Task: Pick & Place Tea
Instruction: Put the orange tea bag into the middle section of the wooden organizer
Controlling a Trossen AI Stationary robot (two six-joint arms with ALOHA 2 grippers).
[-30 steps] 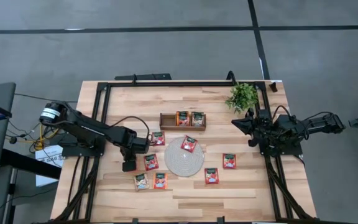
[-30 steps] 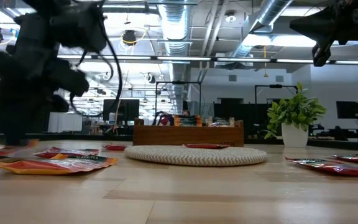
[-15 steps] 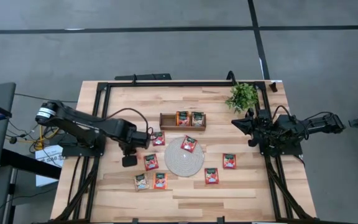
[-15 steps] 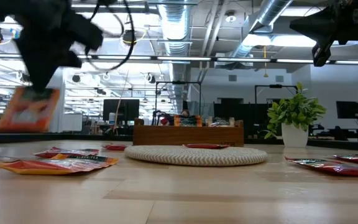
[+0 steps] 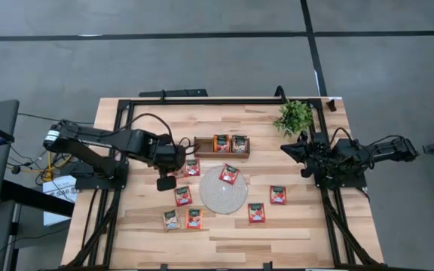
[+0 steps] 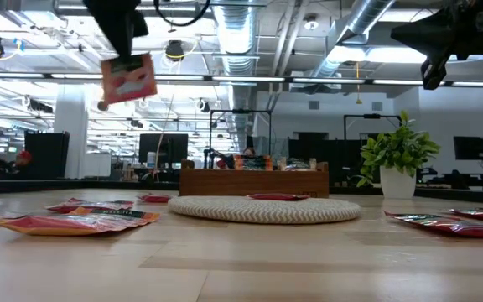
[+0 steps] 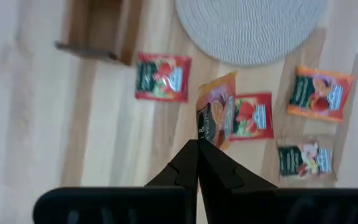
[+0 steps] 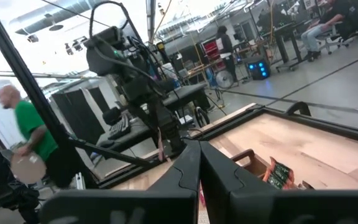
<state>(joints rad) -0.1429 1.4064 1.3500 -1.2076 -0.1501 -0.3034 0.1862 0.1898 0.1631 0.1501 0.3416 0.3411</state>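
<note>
Seen from overhead, the left end effector (image 5: pixel 166 183) hangs above the bench (image 5: pixel 300 226) at about 9 o'clock from the round woven mat (image 5: pixel 223 189), its load hidden beneath it. The low view supplies what that angle conceals: a red-orange tea sachet (image 6: pixel 129 78) dangles high in the air, pinched at its top edge, well clear of the wood. The left wrist view confirms the grasp, the dark fingers (image 7: pixel 191 168) clenched on the sachet's edge with loose sachets (image 7: pixel 163 76) lying flat on the boards below.

Other sachets are scattered around the mat, one (image 5: pixel 229 174) resting on it, and two sit in the wooden tray (image 5: pixel 199 147) at 12 o'clock from the mat, whose left-hand compartment is bare. The right end effector (image 5: pixel 289 150) waits clenched on nothing at the bench's 3 o'clock edge, beside a small potted plant (image 5: pixel 294 117).

The bench is pale butcher-block wood framed in black rails, on a grey floor. Beyond it, the low view shows an open workshop with exposed ducts and strip lights; the right wrist view catches a person in a green top (image 8: pixel 35 134).
</note>
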